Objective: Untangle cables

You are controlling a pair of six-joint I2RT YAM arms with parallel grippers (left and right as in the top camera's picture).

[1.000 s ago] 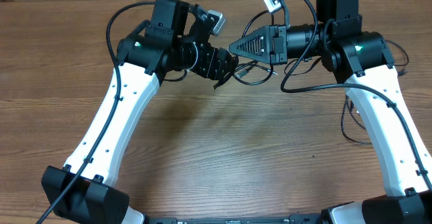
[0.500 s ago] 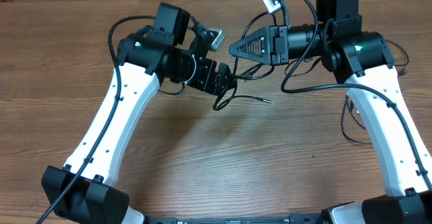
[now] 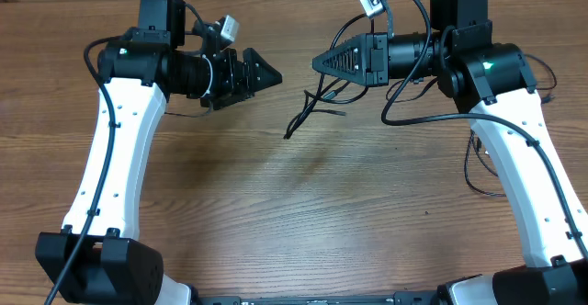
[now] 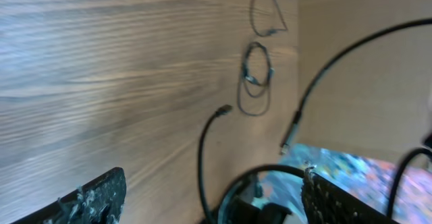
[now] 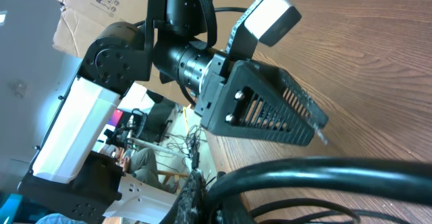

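A bundle of thin black cables (image 3: 310, 106) hangs from my right gripper (image 3: 318, 64), which is shut on its upper part; loose ends trail down toward the table (image 3: 294, 213). In the right wrist view the gripped cables (image 5: 324, 171) fill the foreground next to my finger (image 5: 192, 197). My left gripper (image 3: 268, 73) is open and empty, apart from the bundle to its right. In the left wrist view its fingers (image 4: 209, 204) stand wide apart, and one cable end with a plug (image 4: 204, 150) rises between them.
Two small coiled cables (image 4: 255, 79) (image 4: 266, 13) lie on the wood far ahead of the left wrist camera. More thin black cable (image 3: 473, 163) lies by the right arm's white link. The left gripper also shows in the right wrist view (image 5: 270, 113).
My left gripper has let go of the bundle and pulled back to the left and up. The cables now hang from the right gripper alone. The right arm has not moved.
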